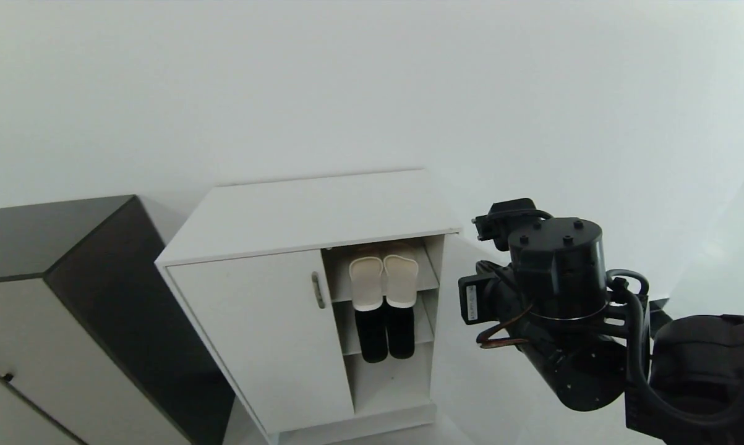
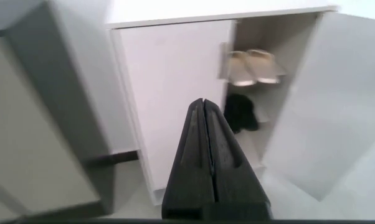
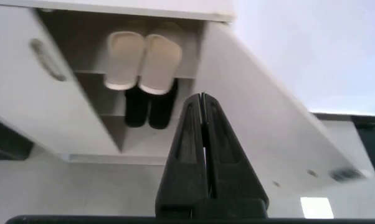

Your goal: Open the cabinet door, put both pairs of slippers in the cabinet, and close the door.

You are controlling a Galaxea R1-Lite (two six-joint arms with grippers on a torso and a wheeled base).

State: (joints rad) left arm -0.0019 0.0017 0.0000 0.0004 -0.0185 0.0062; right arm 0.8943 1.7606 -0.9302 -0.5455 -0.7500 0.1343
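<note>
In the head view a white cabinet (image 1: 310, 210) stands at 6 o'clock against the wall. A larger dark cabinet (image 1: 118, 296) stands just beside it at 8 o'clock. The left door (image 1: 260, 334) is shut. The right door (image 3: 262, 124) is swung wide, so the right half is open.

Inside, the white slippers (image 1: 384, 278) lie on the top shelf, heels overhanging its front edge. The black slippers (image 1: 385, 334) sit on the shelf below, also overhanging.

The right arm (image 1: 557, 290) hangs at 4 o'clock, apart from the cabinet. The right tool (image 3: 203, 99) and left tool (image 2: 204, 106) are both pressed closed, gripping nothing, facing the opening. The handle (image 1: 318, 289) sits on the shut door's inner edge.
</note>
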